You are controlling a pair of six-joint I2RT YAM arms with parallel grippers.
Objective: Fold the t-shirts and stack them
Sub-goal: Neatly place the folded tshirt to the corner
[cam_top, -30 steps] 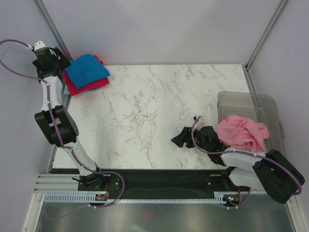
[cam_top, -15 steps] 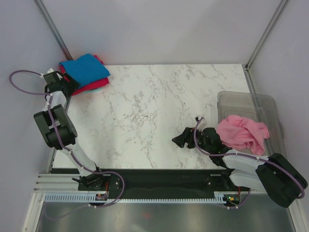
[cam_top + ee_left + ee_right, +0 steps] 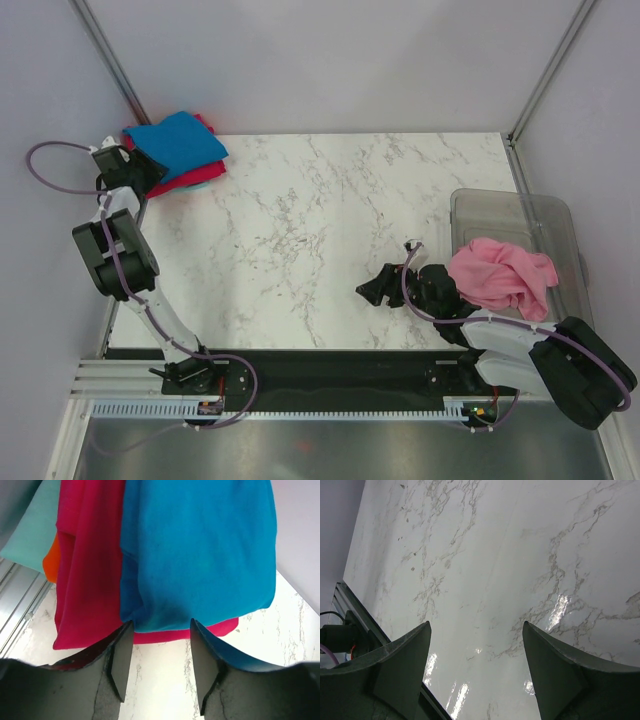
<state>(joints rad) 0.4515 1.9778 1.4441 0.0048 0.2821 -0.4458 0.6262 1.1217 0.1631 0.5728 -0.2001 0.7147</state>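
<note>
A folded stack lies at the table's far left corner: a bright blue t-shirt (image 3: 180, 143) on top, a crimson red one (image 3: 168, 183) under it and a pale teal edge (image 3: 207, 183) at the bottom. The left wrist view shows the blue (image 3: 200, 555), red (image 3: 85, 570) and teal (image 3: 32, 535) layers. My left gripper (image 3: 138, 178) (image 3: 160, 630) is at the stack's near-left edge. Its jaws stand apart, tips level with the cloth hem and bare table between them. A crumpled pink t-shirt (image 3: 500, 272) lies in the tub. My right gripper (image 3: 378, 288) (image 3: 477, 630) is open over bare marble.
The clear plastic tub (image 3: 520, 208) stands at the table's right edge. An orange patch (image 3: 50, 565) shows between the red and teal layers. Grey walls and metal posts close in the back corners. The marble table (image 3: 300, 220) lies between the two arms.
My left wrist has come down and back from beside the stack to its near-left edge, and its jaws have narrowed. The right arm has barely moved.
</note>
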